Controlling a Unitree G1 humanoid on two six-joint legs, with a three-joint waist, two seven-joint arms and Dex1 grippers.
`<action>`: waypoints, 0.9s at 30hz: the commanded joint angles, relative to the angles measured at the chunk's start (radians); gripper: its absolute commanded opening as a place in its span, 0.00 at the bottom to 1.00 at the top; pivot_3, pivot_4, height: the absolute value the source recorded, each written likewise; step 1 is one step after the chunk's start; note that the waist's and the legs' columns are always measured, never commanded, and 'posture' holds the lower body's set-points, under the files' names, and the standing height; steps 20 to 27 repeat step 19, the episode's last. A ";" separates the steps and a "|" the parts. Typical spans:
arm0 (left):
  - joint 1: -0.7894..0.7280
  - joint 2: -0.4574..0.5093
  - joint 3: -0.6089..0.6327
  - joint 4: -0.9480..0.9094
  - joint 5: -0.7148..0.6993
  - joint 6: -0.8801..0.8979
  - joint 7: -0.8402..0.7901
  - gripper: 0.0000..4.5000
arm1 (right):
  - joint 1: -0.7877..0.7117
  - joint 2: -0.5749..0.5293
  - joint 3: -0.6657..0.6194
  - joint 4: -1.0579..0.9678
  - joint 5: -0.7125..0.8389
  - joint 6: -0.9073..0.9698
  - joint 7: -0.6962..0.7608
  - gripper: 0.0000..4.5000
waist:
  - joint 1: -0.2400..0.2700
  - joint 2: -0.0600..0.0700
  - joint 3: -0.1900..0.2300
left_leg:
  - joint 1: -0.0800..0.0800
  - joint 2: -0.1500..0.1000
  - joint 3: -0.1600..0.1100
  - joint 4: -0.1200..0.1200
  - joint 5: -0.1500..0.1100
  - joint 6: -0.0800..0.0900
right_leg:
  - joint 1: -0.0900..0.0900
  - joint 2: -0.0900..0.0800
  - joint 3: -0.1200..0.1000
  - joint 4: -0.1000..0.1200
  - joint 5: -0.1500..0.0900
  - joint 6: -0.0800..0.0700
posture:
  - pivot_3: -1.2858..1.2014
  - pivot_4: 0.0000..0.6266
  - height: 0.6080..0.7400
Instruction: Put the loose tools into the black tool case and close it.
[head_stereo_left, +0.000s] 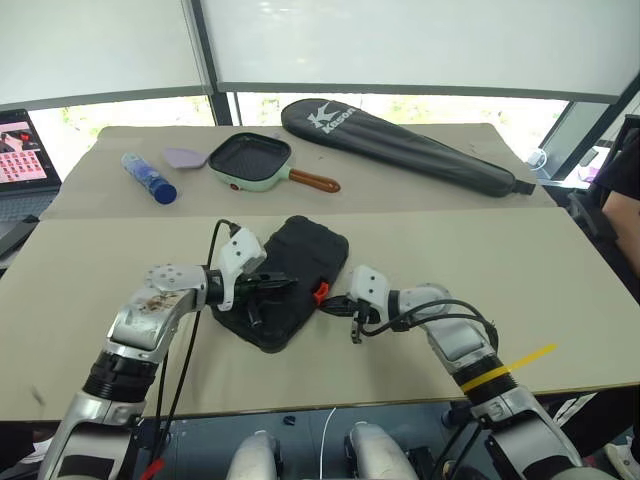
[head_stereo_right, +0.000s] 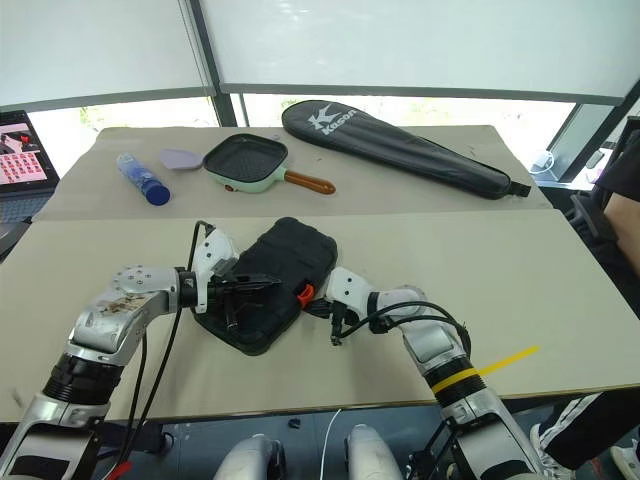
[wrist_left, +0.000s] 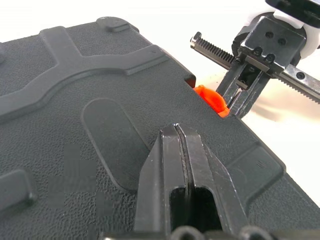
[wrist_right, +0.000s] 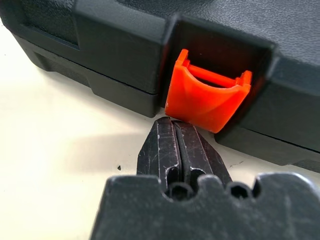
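Note:
The black tool case (head_stereo_left: 305, 250) lies with its lid facing up in the middle of the near table. Its lid fills the left wrist view (wrist_left: 75, 100). My left gripper (head_stereo_left: 284, 283) is shut and rests its tips (wrist_left: 176, 129) on the lid. From the right, my right gripper (head_stereo_left: 330, 301) reaches the case's side, shut, with its tips (wrist_right: 172, 124) just below the orange latch (wrist_right: 207, 102), touching or nearly touching it. The latch (head_stereo_left: 320, 292) sticks out from the case's edge. The loose tools are out of view.
On the far table lie a long black racket bag (head_stereo_left: 400, 145), a green grill pan (head_stereo_left: 250, 160), a blue bottle (head_stereo_left: 148, 178) and a small purple item (head_stereo_left: 184, 157). A laptop (head_stereo_left: 20, 150) stands far left. A person's arm (head_stereo_left: 620, 205) shows at the right edge.

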 joint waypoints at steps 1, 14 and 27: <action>0.140 0.032 0.112 0.021 -0.034 -0.144 -0.042 0.16 | 0.061 -0.068 -0.124 -0.162 0.137 0.016 0.045 0.00 | 0.000 0.000 0.000 | 0.000 0.000 -0.001 -0.001 0.000 0.000 | 0.000 0.000 0.000 0.000 0.000 -0.001 | 0.52 0.24 1.00; 0.519 0.121 0.510 0.199 0.050 -0.634 0.063 1.00 | 0.363 -0.304 -0.428 -0.128 0.256 -0.281 0.118 0.93 | 0.028 -0.005 0.004 | -0.006 -0.002 0.004 -0.012 0.000 -0.001 | -0.012 -0.006 0.005 -0.005 -0.002 -0.002 | 0.52 0.24 1.00; 0.544 0.087 0.517 0.202 0.037 -0.659 0.118 1.00 | 0.402 -0.319 -0.508 -0.094 0.301 -0.258 0.098 0.99 | 0.049 -0.009 0.006 | -0.009 -0.001 0.005 -0.011 0.000 -0.001 | -0.013 -0.011 0.000 -0.005 -0.001 -0.001 | 0.52 0.24 1.00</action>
